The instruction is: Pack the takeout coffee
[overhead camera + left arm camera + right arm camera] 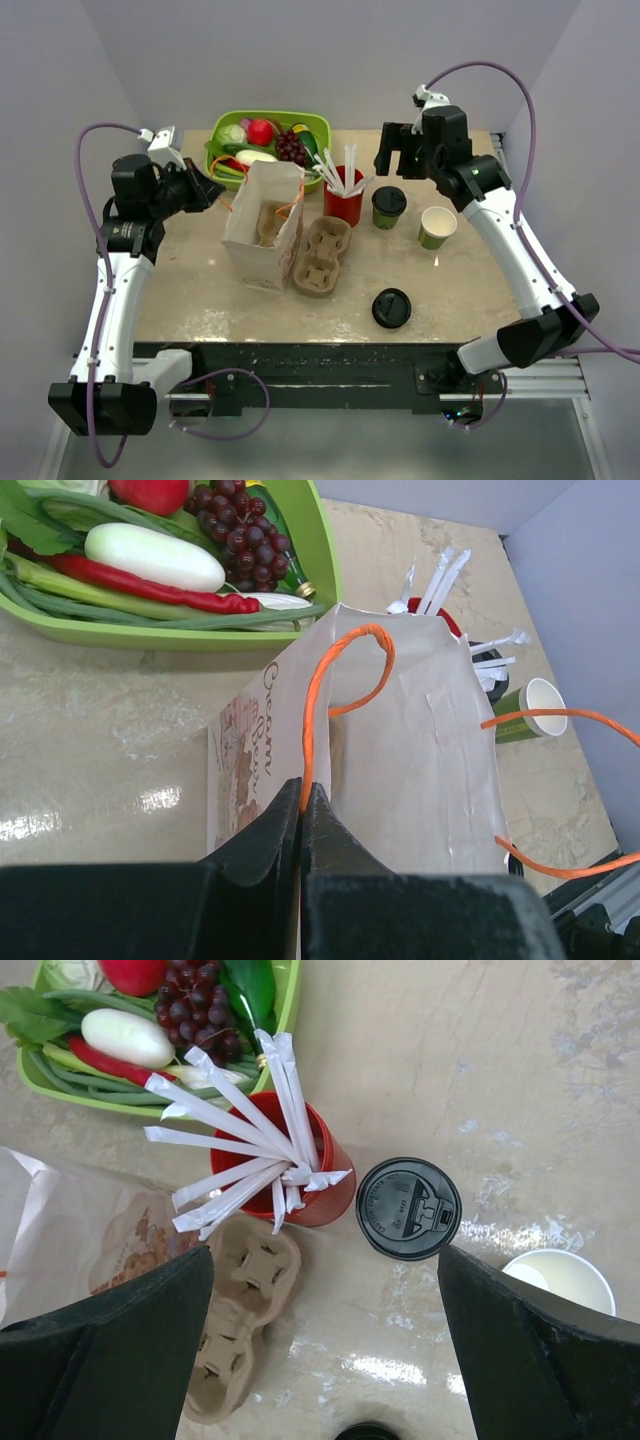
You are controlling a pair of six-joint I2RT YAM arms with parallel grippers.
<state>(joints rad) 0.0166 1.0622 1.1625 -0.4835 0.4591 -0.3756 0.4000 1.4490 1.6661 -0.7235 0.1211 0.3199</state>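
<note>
A green cup with a black lid (388, 207) stands right of the red cup; the right wrist view shows its lid (409, 1208) from above. A second green cup (437, 227), open with a white inside, stands to its right and shows in the right wrist view (560, 1278). A loose black lid (391, 308) lies near the front edge. My right gripper (400, 150) is open and empty, high above the lidded cup (325, 1260). My left gripper (200, 188) is shut on the orange handle (311, 715) of the white paper bag (265, 225).
A red cup of white wrapped sticks (343, 195) stands behind a brown cup carrier (320, 256). Another carrier lies inside the bag. A green tray (318, 127) of vegetables and grapes sits at the back. The bag's second orange handle (560, 716) hangs loose.
</note>
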